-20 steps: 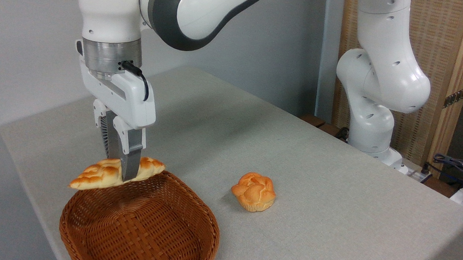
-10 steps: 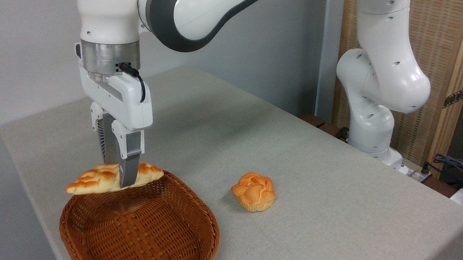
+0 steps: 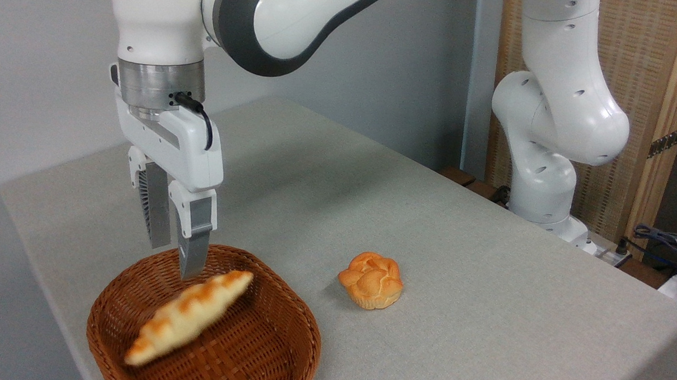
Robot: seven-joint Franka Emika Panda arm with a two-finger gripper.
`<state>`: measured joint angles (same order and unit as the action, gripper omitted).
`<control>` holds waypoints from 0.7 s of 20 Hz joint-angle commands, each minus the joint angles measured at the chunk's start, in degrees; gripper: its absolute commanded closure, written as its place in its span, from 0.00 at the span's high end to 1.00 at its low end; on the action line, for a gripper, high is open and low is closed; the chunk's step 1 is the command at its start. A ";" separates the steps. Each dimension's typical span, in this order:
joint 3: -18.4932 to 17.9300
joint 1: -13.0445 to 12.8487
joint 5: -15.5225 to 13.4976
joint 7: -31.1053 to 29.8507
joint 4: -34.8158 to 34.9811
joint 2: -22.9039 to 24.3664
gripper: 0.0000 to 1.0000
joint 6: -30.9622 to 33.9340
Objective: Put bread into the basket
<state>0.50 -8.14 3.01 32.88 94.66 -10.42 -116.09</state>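
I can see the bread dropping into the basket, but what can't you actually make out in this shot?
- The bread: motion-blurred, so its braid and whether it has landed are unclear.
- The basket: its near rim is cut off by the picture's bottom edge.
- The bun: its far side faces away.
- The gripper: open; its right finger's inner pad is turned from the camera.

Grey table (image 3: pixel 458 270) carries wicker basket (image 3: pixel 283 305) and bun (image 3: pixel 371 279).

The golden braided bread (image 3: pixel 189 315), blurred, lies tilted inside the reddish-brown wicker basket (image 3: pixel 293 324), ends toward one and seven o'clock.
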 commanded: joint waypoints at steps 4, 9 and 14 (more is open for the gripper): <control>0.03 -0.12 0.50 -1.24 -0.62 1.45 1.00 2.00; 0.99 0.49 -3.71 -0.63 -0.27 6.81 1.00 14.36; 1.26 3.38 -6.78 8.24 -0.27 11.29 1.00 23.53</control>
<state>1.47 -7.79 -0.28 35.23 93.76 -2.22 -97.06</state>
